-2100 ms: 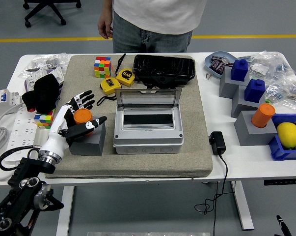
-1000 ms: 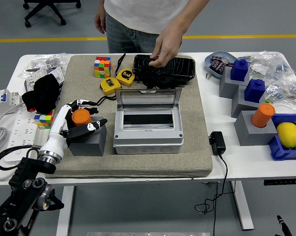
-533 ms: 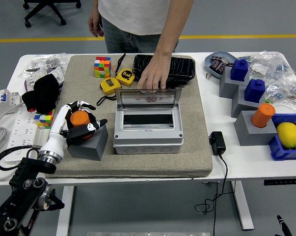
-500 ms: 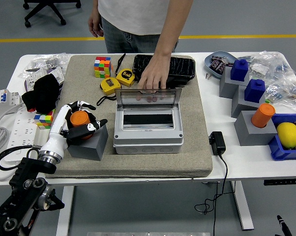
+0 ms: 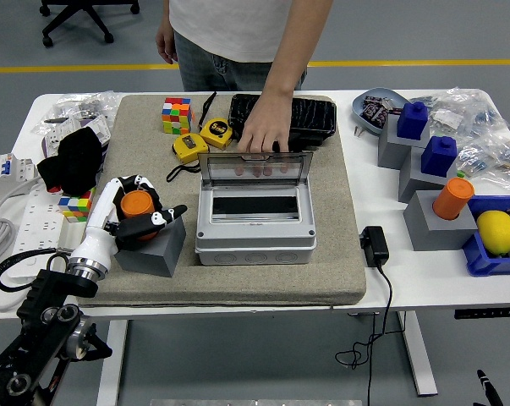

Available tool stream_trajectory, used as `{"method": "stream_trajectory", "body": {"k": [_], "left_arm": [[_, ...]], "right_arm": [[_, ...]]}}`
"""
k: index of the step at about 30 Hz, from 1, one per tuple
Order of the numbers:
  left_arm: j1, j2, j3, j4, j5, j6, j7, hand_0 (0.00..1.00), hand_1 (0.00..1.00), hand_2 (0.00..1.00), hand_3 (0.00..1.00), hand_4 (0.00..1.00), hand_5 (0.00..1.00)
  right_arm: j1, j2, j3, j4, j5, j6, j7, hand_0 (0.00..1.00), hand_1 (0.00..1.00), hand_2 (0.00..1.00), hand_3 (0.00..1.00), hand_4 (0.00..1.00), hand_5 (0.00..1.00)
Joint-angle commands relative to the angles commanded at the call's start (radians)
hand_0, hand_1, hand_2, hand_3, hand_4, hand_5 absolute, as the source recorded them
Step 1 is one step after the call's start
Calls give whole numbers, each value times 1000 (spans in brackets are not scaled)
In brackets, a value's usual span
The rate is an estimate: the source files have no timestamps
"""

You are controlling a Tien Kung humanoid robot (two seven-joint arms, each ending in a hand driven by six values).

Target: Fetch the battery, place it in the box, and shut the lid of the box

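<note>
An orange battery stands on a grey block at the left of the mat. My left hand is curled around the battery, fingers and thumb closed on it. The grey box sits mid-mat with its clear lid standing open. A person's hand rests on the lid's top edge from the far side, fingers showing through it. My right hand just shows at the bottom-right corner of the view.
Behind the box lie a black bag, two yellow tape measures and a colour cube. A black cloth and power strip lie left. Grey blocks with blue and orange pieces, a lemon and a charger are right.
My left fingers have closed from spread to wrapped around the orange battery. The person's hand came in over the black bag and moved down onto the lid's top edge.
</note>
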Motion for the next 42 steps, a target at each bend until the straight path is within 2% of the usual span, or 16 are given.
{"method": "stream_trajectory", "body": {"k": [16, 17, 22, 23, 25, 28, 29, 32, 34, 35, 42], "left_arm": [[-10, 2, 1, -2, -41, 36, -31, 165, 88, 102, 106, 998, 2], [-11, 3, 1, -2, -49, 39, -36, 136, 55, 70, 66, 998, 24], [-14, 5, -2, -4, -82, 53, -54, 136, 55, 70, 66, 998, 24], [-15, 5, -3, -4, -88, 58, -58, 116, 36, 51, 48, 998, 78], [-16, 5, -3, -5, -97, 65, -63, 116, 36, 51, 48, 998, 78], [-20, 7, -5, -6, -119, 85, -74, 116, 36, 51, 48, 998, 78], [-20, 9, -5, -9, -125, 94, -77, 90, 2, 29, 22, 998, 205], [-22, 16, -2, -25, -126, 125, -87, 90, 2, 29, 22, 998, 205], [-24, 21, 1, -38, -89, 148, -89, 90, 2, 29, 22, 998, 205], [-26, 24, 7, -49, -81, 160, -93, 74, 2, 17, 10, 998, 261], [-39, 37, 27, -94, 9, 237, -98, 59, 2, 6, 2, 998, 289]], "right_arm": [[1, 0, 0, 0, -1, 0, -1, 810, 722, 727, 778, 998, 998], [1, 0, 0, 0, -1, 0, -2, 810, 721, 728, 778, 998, 998], [1, -1, 0, 0, -3, 0, -3, 810, 721, 728, 778, 998, 998], [0, -1, 0, 0, -4, 0, -3, 810, 721, 728, 778, 998, 998], [0, -1, 0, 0, -4, 0, -3, 810, 721, 728, 778, 998, 998], [0, 0, 0, 0, -6, 0, -3, 810, 721, 728, 778, 998, 998], [0, 0, 1, 0, -6, 0, -4, 810, 722, 727, 778, 998, 998], [0, -1, 1, 0, -7, 0, -4, 810, 722, 727, 778, 998, 998], [0, -1, 0, 0, -7, 0, -4, 810, 722, 727, 778, 998, 998], [0, -2, 1, 0, -8, 0, -5, 810, 721, 726, 778, 998, 998], [0, -1, 3, 0, -8, 0, -4, 811, 722, 726, 778, 998, 998]]}}
